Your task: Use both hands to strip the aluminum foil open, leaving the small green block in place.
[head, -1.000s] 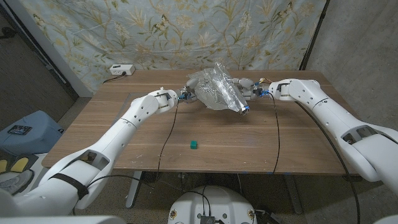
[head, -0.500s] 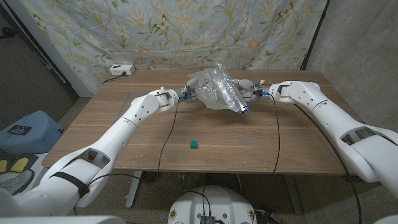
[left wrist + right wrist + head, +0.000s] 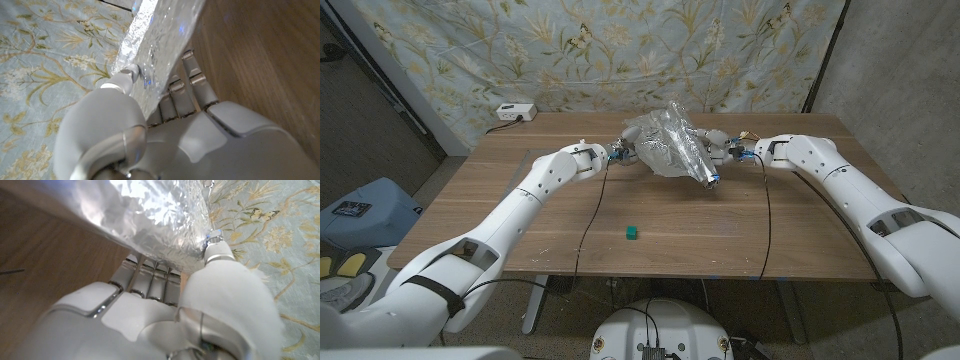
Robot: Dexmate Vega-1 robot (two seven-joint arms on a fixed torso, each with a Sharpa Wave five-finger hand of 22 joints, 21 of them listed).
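Observation:
A crumpled sheet of aluminum foil (image 3: 670, 145) is held up over the far middle of the table, between both hands. My left hand (image 3: 623, 150) pinches its left edge, and the left wrist view shows the foil (image 3: 160, 45) caught between thumb and fingers (image 3: 192, 85). My right hand (image 3: 718, 148) grips the right side, with the foil (image 3: 145, 215) pressed between its thumb and fingers (image 3: 147, 277). The small green block (image 3: 632, 233) lies bare on the table, well in front of the foil and apart from both hands.
A wooden table (image 3: 520, 230) spans the view. A white power strip (image 3: 516, 112) lies at its far left corner. Black cables (image 3: 590, 215) hang from both wrists across the tabletop. A floral curtain (image 3: 600, 50) hangs behind.
The foil has shifted slightly and drawn a little tighter between the hands. The green block has not moved.

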